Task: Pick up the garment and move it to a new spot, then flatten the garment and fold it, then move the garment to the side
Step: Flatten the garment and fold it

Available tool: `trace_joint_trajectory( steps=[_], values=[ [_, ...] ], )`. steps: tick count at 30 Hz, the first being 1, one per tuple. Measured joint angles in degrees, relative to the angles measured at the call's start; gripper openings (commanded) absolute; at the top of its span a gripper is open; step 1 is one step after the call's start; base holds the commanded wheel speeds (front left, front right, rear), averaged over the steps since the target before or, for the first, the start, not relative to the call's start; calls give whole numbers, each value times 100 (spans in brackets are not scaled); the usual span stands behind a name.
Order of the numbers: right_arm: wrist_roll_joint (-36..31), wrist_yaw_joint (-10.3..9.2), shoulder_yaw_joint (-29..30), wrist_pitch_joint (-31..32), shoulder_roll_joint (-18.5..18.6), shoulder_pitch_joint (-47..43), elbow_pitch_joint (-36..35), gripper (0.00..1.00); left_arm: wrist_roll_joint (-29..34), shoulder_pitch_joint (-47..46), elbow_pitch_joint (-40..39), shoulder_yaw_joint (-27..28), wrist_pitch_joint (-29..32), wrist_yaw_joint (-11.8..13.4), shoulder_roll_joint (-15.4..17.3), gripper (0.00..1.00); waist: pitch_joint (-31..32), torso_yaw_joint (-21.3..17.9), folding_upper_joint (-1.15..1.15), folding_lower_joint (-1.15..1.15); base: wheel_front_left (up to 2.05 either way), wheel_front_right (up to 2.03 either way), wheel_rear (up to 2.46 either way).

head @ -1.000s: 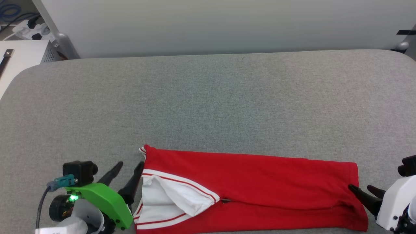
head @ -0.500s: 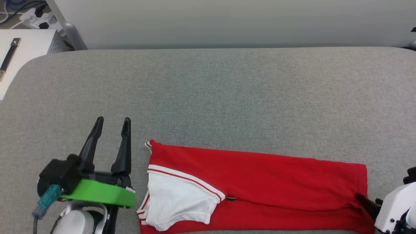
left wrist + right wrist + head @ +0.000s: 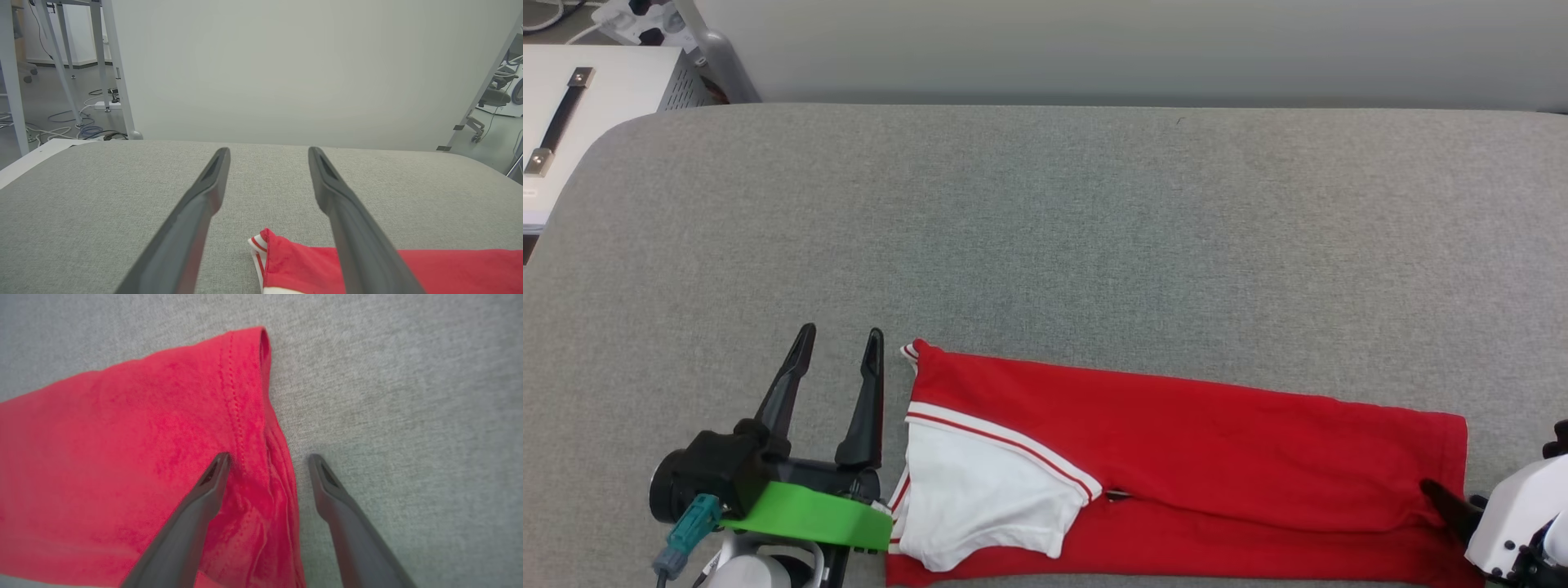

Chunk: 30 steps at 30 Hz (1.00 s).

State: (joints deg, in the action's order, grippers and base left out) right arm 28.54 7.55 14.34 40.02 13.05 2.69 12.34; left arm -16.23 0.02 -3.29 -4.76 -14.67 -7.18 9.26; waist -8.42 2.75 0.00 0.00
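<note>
**Left pincer off the sleeve, garment left folded in a long band**

Compared with one second before, the left pincer (image 3: 841, 331) had come away from the garment (image 3: 1217, 441). Then it stood low against the white sleeve (image 3: 980, 498), which was puffed up. Now the sleeve lay flat, and the pincer stood just beside the garment's left end, wide and holding nothing. The whole head view had also shifted, so the camera moved, not the cloth.

The right pincer (image 3: 268, 456) was wide as well. One finger was over the red hem (image 3: 239, 396) and the other over the bare counter (image 3: 1045, 245). Whether it touched the cloth I could not tell, because the wrist view was blurred there.

I judged that this fold was released and that a further fold, or the move to the side, remained.

The garment lay at the near edge of the counter as a long narrow band. Its red cloth looked soft and matte, with small wrinkles and a stitched line near the hem. The sleeve was smooth, bordered by a red-white striped trim (image 3: 1005, 441). The counter was covered in grey woven fabric, with rounded corners.
</note>
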Motion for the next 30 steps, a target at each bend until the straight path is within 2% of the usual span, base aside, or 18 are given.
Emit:
trace_joint_trajectory(
  steps=[8, 9, 10, 11, 25, 30],
  values=[
    [-64, -1, -121, 54, -65, 34, 232, 100, -67, -8, 19, -101, 1, -15, 73, 100, -104, 108, 0, 0, 0, 0, 0],
    [-59, -3, -164, 85, -75, 43, 245, 45, -71, -8, 29, -100, 0, -15, 76, 100, -108, 116, 0, 0, 0, 0, 0],
    [-46, -4, -194, 87, -77, 52, 253, 27, -79, -8, 40, -101, 0, -15, 79, 100, -107, 119, 0, 0, 0, 0, 0],
    [-20, -8, -216, 85, -77, 54, 259, 0, -83, -8, 53, -101, 0, -15, 84, 100, -102, 120, 0, 0, 0, 0, 0],
    [211, -3, -409, -331, -152, 68, 449, 0, -144, 1, 169, -176, 1, -15, 144, 100, 226, -13, 0, 0, 0, 0, 0],
    [252, 4, -252, -557, 130, 65, 505, 0, -193, 1, 208, -200, 0, -15, 144, 100, 284, -102, 0, 0, 0, 0, 0]
  ],
)
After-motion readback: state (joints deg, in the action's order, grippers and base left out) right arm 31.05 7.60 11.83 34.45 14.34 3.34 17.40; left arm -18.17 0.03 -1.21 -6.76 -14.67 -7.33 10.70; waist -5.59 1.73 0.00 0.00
